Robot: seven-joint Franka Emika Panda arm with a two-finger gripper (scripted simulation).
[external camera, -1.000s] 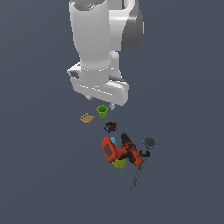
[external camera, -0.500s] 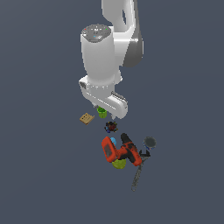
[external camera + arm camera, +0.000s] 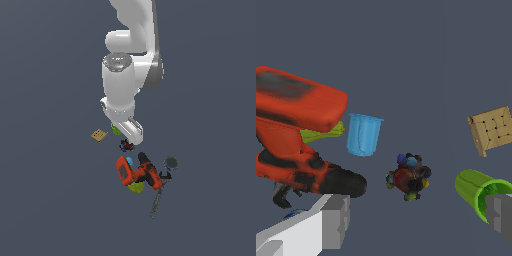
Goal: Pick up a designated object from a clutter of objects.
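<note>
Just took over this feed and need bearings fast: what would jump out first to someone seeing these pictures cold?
The big white arm dominates the exterior view, reaching down over the clutter. Below it, the red-and-black power drill is the largest, brightest item. In the wrist view, the tiny dark lump sits between the gripper's fingers, with a green cup and a blue cup nearby.

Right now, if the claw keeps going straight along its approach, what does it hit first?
Most likely the tiny dark lump, centred between the open claw fingers. The green cup sits close by one finger; depth is unclear.
</note>
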